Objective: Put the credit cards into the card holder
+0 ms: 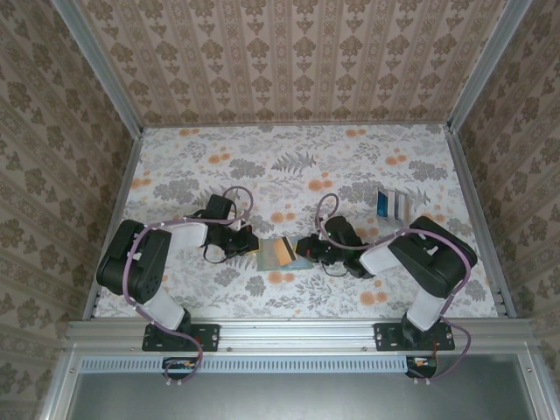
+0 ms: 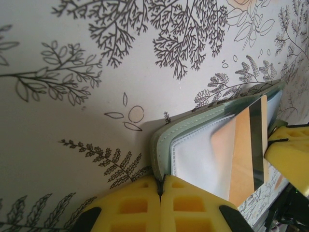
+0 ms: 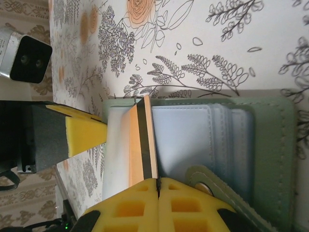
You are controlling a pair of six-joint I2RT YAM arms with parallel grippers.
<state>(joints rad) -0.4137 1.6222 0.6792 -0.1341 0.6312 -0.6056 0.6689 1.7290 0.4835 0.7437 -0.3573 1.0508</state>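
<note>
left gripper (image 2: 161, 187) is clamping closed on wallet (image 2: 166, 140) edge, mid-table (image 1: 350, 157) | orange card (image 3: 142, 145) is lying across open wallet | right gripper (image 3: 158, 186) is pinching that card, fingers closed | spare cards (image 1: 394, 204) are lying far right, well apart

Sage-green card holder (image 3: 275, 145), pale blue inside; orange card (image 3: 134, 145), dark stripe; yellow fingers (image 3: 193, 205); grey-and-orange floral table (image 1: 350, 157).

Left fingers (image 2: 130, 208) clamped; right fingers (image 3: 128, 210) clamped
</note>
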